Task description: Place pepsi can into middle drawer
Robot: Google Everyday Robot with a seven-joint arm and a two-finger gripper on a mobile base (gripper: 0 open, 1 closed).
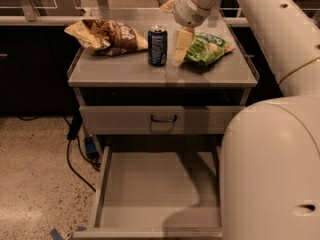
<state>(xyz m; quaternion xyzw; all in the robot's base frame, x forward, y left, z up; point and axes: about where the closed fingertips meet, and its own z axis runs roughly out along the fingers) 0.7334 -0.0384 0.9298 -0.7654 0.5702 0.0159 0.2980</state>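
The pepsi can (pixel 157 45) stands upright on the grey cabinet top (pixel 130 74), between two chip bags. My gripper (pixel 181 46) hangs over the top just right of the can, its pale fingers (pixel 183 43) pointing down, a small gap from the can, and holds nothing. The middle drawer (pixel 160 189) is pulled out below, its wide grey bed bare. A shut drawer front with a black handle (pixel 163 119) sits above it.
A brown chip bag (pixel 106 34) lies at the back left of the top, a green chip bag (pixel 207 48) at the right behind my gripper. My white arm (pixel 270 134) fills the right side. Cables (pixel 75 149) lie on the speckled floor at left.
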